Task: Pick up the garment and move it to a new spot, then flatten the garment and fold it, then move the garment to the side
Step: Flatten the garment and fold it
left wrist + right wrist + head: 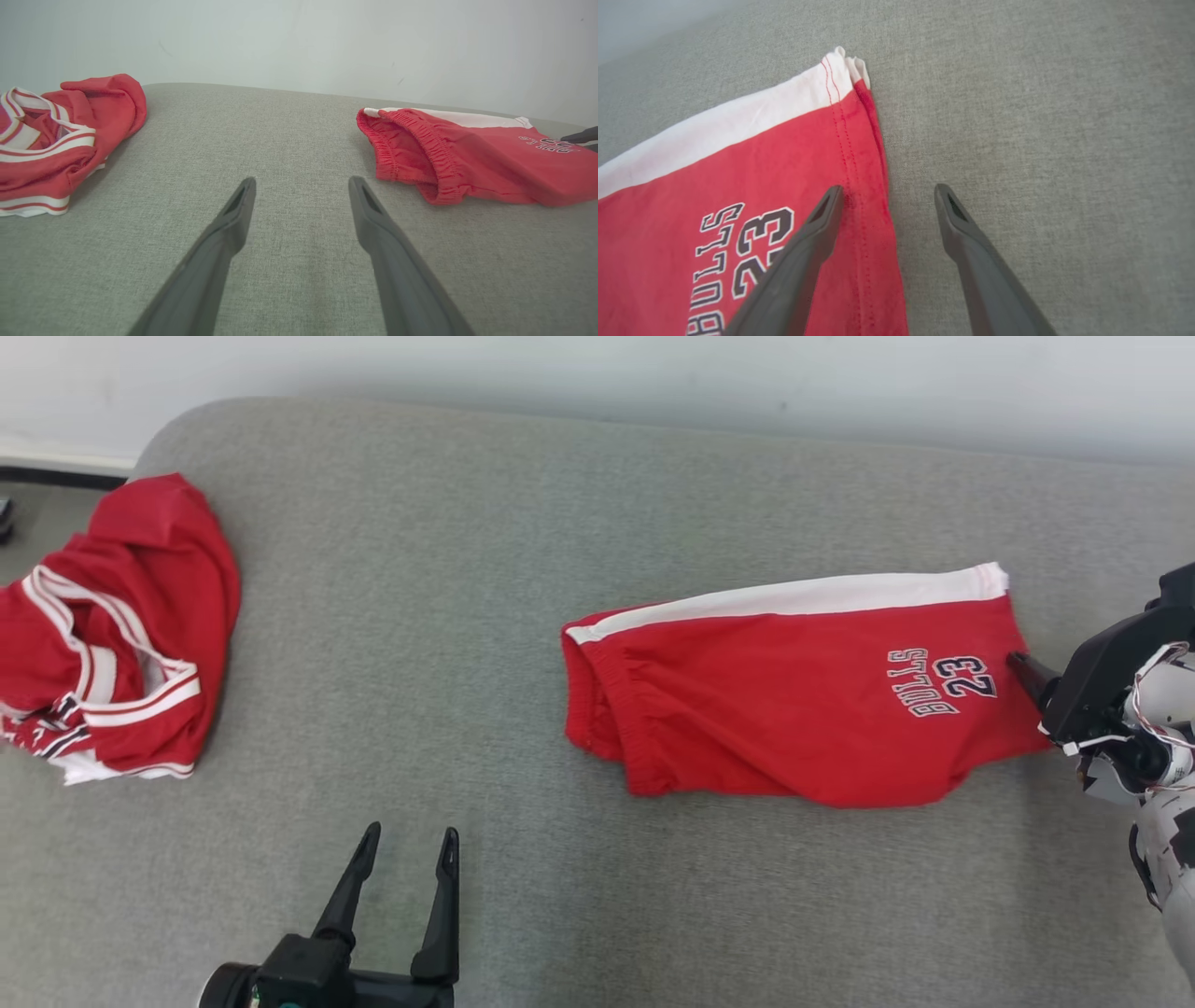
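- While the shorts [794, 700] lie on the grey surface [467, 569], the right gripper [889, 190] straddles their hem, jaws apart, empty.
- Left gripper [411, 835]: spread wide, empty, between jersey [121, 625] and shorts.

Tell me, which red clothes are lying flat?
The red shorts on the right, with BULLS 23, lie folded flat. The striped red garment on the left is crumpled.

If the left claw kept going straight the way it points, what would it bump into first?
Nothing close, it seems: the left claw points along bare grey cushion between the crumpled jersey and the red shorts. Past that stands the pale wall, though depth is hard to judge.
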Available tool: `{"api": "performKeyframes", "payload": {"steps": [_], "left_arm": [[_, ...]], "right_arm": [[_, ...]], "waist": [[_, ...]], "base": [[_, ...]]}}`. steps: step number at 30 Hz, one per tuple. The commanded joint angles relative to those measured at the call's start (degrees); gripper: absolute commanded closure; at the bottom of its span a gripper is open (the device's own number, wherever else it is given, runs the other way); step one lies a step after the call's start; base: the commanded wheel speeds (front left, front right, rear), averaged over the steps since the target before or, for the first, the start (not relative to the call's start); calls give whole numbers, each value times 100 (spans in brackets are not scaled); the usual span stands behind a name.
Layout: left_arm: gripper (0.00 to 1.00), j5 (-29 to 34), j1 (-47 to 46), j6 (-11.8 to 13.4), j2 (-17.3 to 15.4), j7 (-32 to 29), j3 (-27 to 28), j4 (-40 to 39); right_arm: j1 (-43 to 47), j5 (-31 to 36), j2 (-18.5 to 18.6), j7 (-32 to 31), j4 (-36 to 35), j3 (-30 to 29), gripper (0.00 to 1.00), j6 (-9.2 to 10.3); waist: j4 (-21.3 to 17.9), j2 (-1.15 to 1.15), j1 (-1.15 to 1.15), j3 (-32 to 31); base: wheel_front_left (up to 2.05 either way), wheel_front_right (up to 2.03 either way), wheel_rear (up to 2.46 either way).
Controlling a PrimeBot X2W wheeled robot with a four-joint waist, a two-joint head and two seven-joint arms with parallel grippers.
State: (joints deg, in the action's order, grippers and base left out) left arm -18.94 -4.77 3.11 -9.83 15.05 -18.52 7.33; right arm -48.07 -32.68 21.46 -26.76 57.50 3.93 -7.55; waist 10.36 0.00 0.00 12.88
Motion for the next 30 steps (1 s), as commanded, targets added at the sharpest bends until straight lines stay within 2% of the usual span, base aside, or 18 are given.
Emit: {"api": "performKeyframes", "payload": {"steps": [1,7,14,15,17,18,19,20,21,30], "left_arm": [[0,91,44,-17,26,17,16,-38],[0,372,151,-147,162,17,84,-116],[0,500,220,-253,278,18,83,-119],[0,521,224,-275,288,18,93,-115],[0,543,238,-311,306,18,117,-107],[0,546,245,-303,311,18,132,-104],[0,555,252,-319,318,18,146,-95],[0,567,254,-335,327,18,160,-94],[0,573,260,-351,336,18,173,-94],[0,582,308,-416,402,18,415,-127]], "right_arm": [[-67,33,-35,5,20,-35,0,13],[-188,490,-190,-105,509,-354,0,13],[-236,914,-472,-300,952,-546,0,-1],[-236,961,-493,-327,995,-566,19,-1],[-223,1037,-526,-353,1053,-604,40,-1],[-216,1064,-527,-351,1079,-628,60,-1],[-208,1103,-523,-343,1096,-652,71,-1],[-200,1138,-518,-315,1102,-672,92,-1],[-191,1170,-503,-277,1097,-693,100,0],[-99,1303,-535,-37,940,-820,100,14]], "waist": [[120,0,0,88],[313,0,0,195],[353,0,0,225],[348,0,0,222],[331,0,0,208],[317,0,0,197],[307,0,0,186],[297,0,0,175],[288,0,0,166],[183,0,0,44]], "base": [[0,0,0],[0,0,0],[0,0,0],[0,0,0],[0,0,0],[0,0,0],[0,0,0],[0,0,0],[0,0,0],[0,0,0]]}}
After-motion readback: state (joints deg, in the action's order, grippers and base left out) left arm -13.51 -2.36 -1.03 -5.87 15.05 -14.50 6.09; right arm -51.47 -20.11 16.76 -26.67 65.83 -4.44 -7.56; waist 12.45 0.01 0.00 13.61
